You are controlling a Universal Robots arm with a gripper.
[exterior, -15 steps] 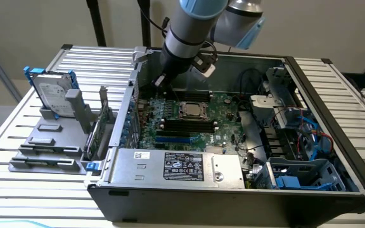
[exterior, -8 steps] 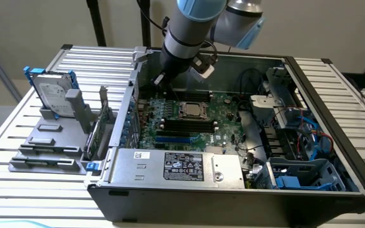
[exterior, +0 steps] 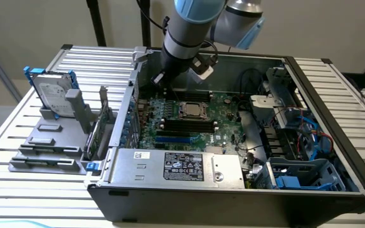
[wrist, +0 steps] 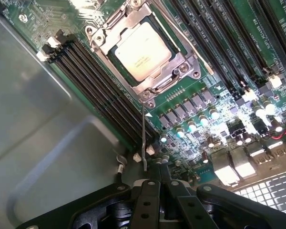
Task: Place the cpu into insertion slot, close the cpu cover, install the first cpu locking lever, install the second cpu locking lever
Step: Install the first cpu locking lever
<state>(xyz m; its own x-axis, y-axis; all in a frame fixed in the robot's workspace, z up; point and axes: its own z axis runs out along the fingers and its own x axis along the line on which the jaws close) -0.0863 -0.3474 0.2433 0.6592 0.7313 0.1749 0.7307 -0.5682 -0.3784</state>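
Saw the cpu [wrist: 142, 50] lying flat in the insertion slot [wrist: 90, 32], pale face up, with the silvery cpu cover [wrist: 174, 61] folded down around its edges. Noted one thin locking lever [wrist: 143, 138] standing up off a corner of the socket, raised clear of the green motherboard [wrist: 219, 88], its free end just beside the gripper [wrist: 161, 183]; could not tell contact between the two. Noted a second rod [wrist: 183, 38] lying low along one side of the cover. Found the gripper's black fingers [wrist: 147, 205] pressed together, closed, with nothing plainly held. Counted long black memory slots [wrist: 97, 83] on both sides of the socket. In the exterior view, spotted the arm [exterior: 186, 33] reaching down into the open computer case [exterior: 334, 118] near the socket, with the labelled silver power supply [exterior: 179, 166] at the case's near edge and a hard drive [exterior: 49, 92] propped on a grey stand outside, toward the exterior view's left.
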